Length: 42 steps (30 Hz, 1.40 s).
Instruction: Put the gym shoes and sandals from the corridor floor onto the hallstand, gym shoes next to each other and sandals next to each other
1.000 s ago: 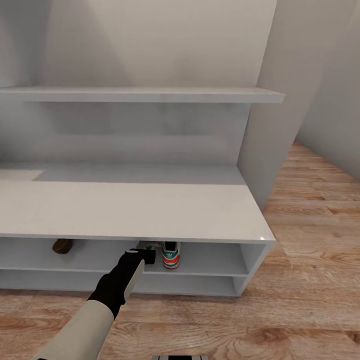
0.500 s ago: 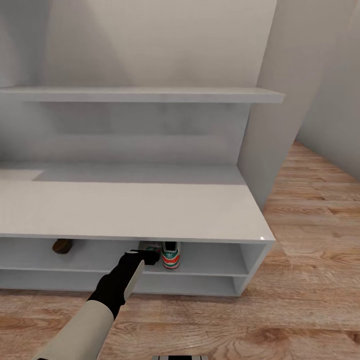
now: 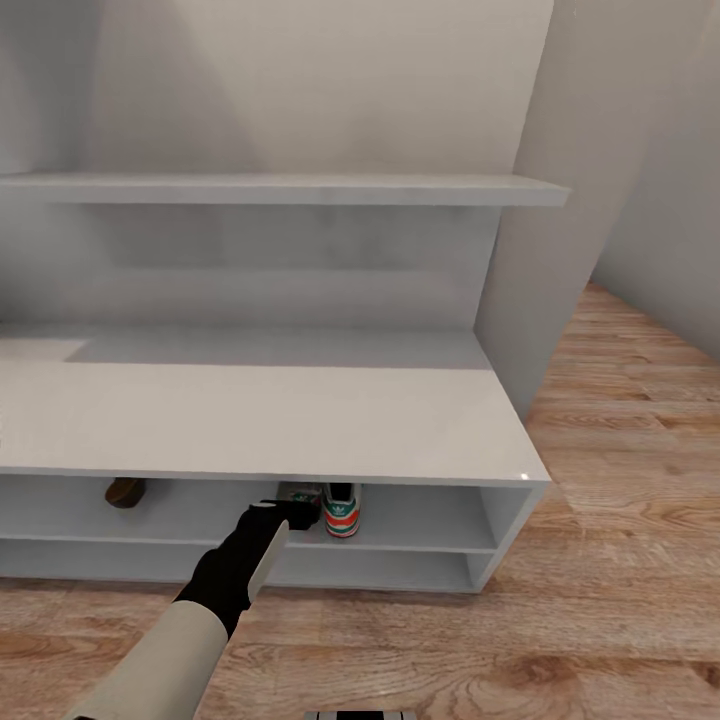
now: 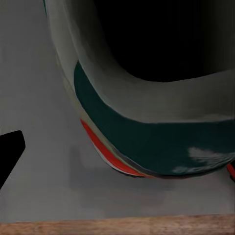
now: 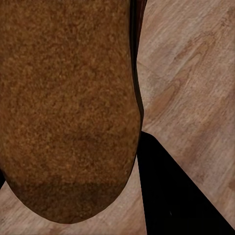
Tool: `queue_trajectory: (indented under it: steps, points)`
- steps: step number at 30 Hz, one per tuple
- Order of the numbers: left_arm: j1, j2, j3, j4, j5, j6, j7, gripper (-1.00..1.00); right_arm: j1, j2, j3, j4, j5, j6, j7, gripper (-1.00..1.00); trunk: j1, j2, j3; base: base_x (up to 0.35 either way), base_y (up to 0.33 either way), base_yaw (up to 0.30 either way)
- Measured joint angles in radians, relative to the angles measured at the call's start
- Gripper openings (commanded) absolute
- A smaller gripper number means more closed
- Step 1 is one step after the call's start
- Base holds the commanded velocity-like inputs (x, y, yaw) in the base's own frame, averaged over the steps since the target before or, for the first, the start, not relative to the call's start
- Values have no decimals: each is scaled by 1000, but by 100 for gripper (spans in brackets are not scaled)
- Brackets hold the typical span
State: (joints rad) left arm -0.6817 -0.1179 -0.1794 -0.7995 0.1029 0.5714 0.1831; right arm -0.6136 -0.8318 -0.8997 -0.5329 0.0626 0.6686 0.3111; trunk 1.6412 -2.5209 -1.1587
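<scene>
Left arm [image 3: 240, 565] unmoved; gym shoes [image 3: 341, 508] shelved.

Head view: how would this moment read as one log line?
left claw: at gym shoes | upper opening, hallstand | right claw: sandal close

— What colours are on the gym shoes [image 3: 340, 510]?
— White, with green and red-orange at the heel, dark inside.
— And the hallstand [image 3: 300, 420]?
— Plain white, on light brown wood-grain corridor floor [image 3: 620, 560].
— The sandal [image 5: 63, 107]?
— Speckled tan-brown cork sole.
</scene>
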Motion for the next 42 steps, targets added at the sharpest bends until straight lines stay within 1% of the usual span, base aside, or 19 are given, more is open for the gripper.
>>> queue_trajectory:
  steps: [13,23,24,25,26,30,31,36,39,42]
  points:
    - [0,0,0,-1,0,0,0,100,0,0,0,0,0,0,0,-100,1,0,0,-282,0,0]
    - [0,2,-1,-2,0,-1,0,100,0,0,-1,2,0,-1,-1,-100,0,0,0,-43,0,0]
    - [0,5,-1,-2,0,-6,-1,100,0,0,-1,2,0,-1,-2,-100,0,0,0,0,0,0]
    - [1,32,-1,0,3,-43,-3,100,0,0,-1,3,0,-1,-1,-100,0,0,0,0,0,0]
    - [1,37,-1,0,6,-48,-4,100,0,0,-1,2,0,-1,-2,-100,0,0,0,0,0,0]
    - [1,43,-1,-1,8,-56,-6,100,0,0,-1,2,0,-1,-2,-100,0,0,0,-4,58,0]
    - [1,48,1,-1,8,-56,-6,100,0,0,-2,2,3,-2,-2,-100,0,0,0,-46,241,0]
    - [1,50,2,-2,9,-56,-6,100,0,0,-2,1,0,-2,-3,-100,0,0,0,-108,282,0]
    - [2,56,3,-1,10,-57,-6,100,0,0,-1,1,0,-2,-3,-100,0,0,0,-138,297,0]
    - [2,60,14,0,10,-66,-6,100,0,0,-2,2,0,-6,-5,-100,0,0,0,-143,299,0]
